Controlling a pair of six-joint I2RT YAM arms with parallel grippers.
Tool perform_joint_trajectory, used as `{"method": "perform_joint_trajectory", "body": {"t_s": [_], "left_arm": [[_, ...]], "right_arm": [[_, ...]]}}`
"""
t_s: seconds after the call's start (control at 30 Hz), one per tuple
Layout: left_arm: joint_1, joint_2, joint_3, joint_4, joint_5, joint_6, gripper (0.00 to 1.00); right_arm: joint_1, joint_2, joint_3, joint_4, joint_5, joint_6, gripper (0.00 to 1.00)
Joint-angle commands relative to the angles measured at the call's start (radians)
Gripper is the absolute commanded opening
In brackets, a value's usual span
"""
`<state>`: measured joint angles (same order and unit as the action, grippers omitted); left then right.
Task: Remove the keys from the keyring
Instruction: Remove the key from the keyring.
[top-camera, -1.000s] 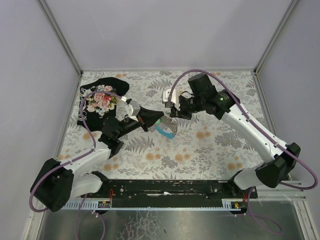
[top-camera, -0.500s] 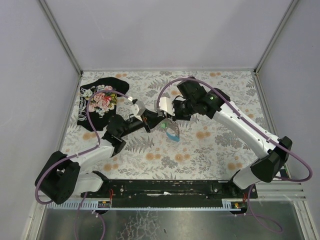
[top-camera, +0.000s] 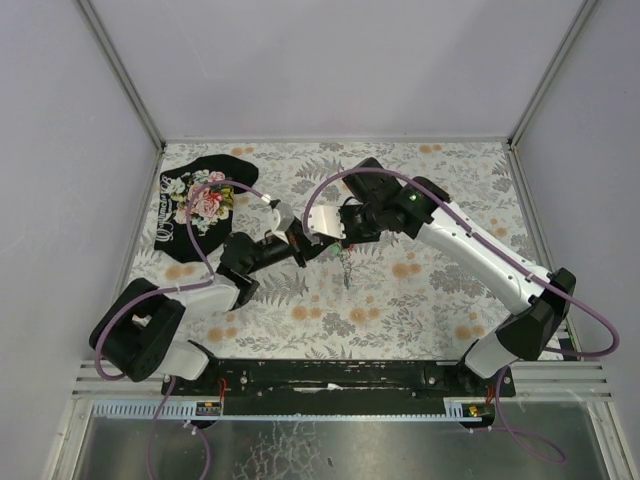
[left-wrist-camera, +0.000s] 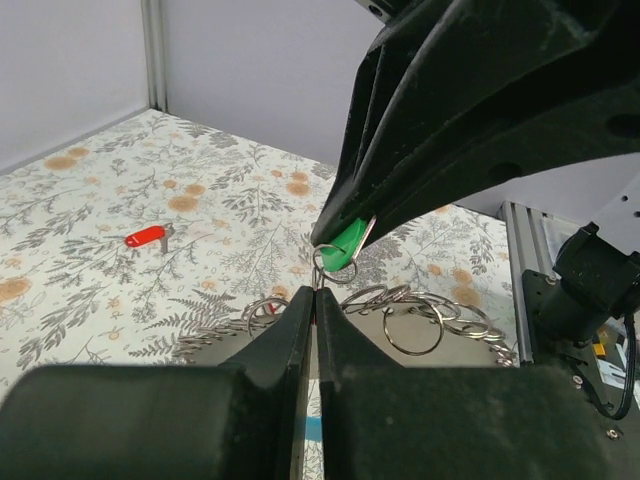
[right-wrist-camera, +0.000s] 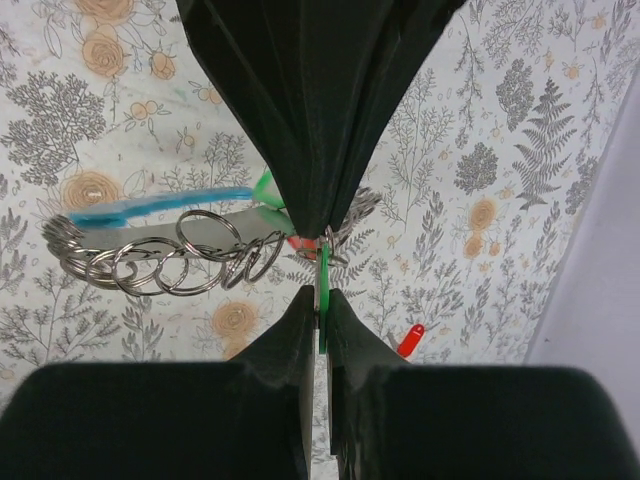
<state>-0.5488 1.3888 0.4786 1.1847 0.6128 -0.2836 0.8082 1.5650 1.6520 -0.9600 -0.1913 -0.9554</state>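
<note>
At the far left of your table (top-camera: 430, 290) a black cloth with a pink floral print (top-camera: 195, 200) lay flat, well apart from the work.

To its right, your left claw (left-wrist-camera: 315, 293) reached in from the near left with its fingers pressed tight together. Their tips pinched a small ring of the thin silvery metal keyring (right-wrist-camera: 170, 262). From that pinch the rest of the keyring trailed to one side: a chain of linked rings, then the curved grey and light-blue fob (right-wrist-camera: 150, 212). In the top view you could see it only as a small dangling cluster just near of where the two claws met, at the middle of the table.

Your right claw (right-wrist-camera: 321, 293) came from the far right and met the left one tip to tip. Its fingers were nearly closed, gripping the small metal key with a green plastic head (left-wrist-camera: 347, 243) by the flat of that head. The green key was threaded on the very ring that the left claw held, so the two sets of fingertips sat just beside each other with the ring between them. A scrap of red showed at the same ring, too small for you to make out.

A small metal key with a red plastic head (left-wrist-camera: 145, 237) lay loose on the table, apart from the keyring. Each claw's dark fingers blocked much of the other wrist camera's view.
</note>
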Motion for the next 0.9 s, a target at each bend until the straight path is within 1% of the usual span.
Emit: {"method": "perform_joint_trajectory", "body": {"t_s": [0.0,0.1,0.2,0.43,0.6,0.87], "left_arm": [[0.007,0.069,-0.017,0.178,0.031,-0.08,0.0],[0.007,0.118,-0.012,0.257,0.056,-0.131,0.0],[0.008,0.152,-0.005,0.297,0.069,-0.155,0.0],[0.008,0.259,0.03,0.41,0.121,-0.254,0.0],[0.006,0.294,0.065,0.417,0.146,-0.291,0.0],[0.006,0.295,0.095,0.423,0.155,-0.332,0.0]], "right_arm": [[0.046,0.003,0.057,-0.002,0.067,-0.084,0.01],[0.058,0.024,0.083,-0.026,0.098,-0.101,0.01],[0.074,0.037,0.099,-0.043,0.136,-0.123,0.02],[0.146,0.05,0.091,-0.054,0.289,-0.216,0.05],[0.199,0.056,0.093,-0.055,0.368,-0.261,0.09],[0.259,0.059,0.061,-0.035,0.476,-0.32,0.15]]}}
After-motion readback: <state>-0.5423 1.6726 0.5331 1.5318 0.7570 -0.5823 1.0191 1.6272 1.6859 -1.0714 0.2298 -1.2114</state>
